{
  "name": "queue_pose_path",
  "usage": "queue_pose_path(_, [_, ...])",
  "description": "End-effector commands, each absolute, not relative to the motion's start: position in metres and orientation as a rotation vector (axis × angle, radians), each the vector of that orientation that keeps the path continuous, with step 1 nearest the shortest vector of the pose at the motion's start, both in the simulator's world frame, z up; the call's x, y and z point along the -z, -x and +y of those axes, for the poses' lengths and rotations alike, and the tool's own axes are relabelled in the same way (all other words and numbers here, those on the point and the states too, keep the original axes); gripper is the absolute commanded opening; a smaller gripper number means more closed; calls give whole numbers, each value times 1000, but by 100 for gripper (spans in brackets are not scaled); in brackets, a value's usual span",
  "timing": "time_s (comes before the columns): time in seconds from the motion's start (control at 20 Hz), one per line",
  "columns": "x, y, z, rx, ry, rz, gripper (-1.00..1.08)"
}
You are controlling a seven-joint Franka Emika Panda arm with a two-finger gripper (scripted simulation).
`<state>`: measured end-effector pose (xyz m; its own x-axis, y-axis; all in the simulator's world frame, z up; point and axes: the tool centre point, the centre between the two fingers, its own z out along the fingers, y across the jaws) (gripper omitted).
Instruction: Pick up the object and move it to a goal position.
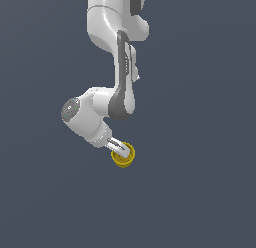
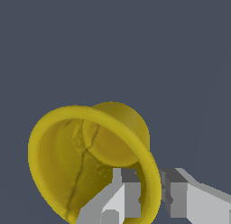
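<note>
The object is a small mustard-yellow cup (image 1: pixel 123 158) with a thicker rim band, seen low in the exterior view under the white arm. My gripper (image 1: pixel 121 150) is tilted and shut on the cup's rim. In the wrist view the cup (image 2: pixel 67 160) shows its open mouth, and the rim wall sits between my two fingers (image 2: pixel 128 196), one inside the cup and one outside. The gripper (image 2: pixel 151 198) pinches that wall. No goal marker shows in either view.
A plain dark grey-blue surface (image 1: pixel 200 192) fills both views. The white arm (image 1: pixel 117 52) comes down from the top of the exterior view. No other objects show.
</note>
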<state>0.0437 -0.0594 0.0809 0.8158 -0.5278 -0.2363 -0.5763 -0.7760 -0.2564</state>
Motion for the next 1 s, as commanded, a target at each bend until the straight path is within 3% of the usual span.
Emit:
queue_pose_path(0.0, [-92, -42, -59, -210, 2683, 838, -100])
queue_pose_path(0.4, [-144, -27, -53, -210, 2683, 838, -100])
queue_pose_path(0.95, [-265, 9, -41, -210, 2684, 839, -100])
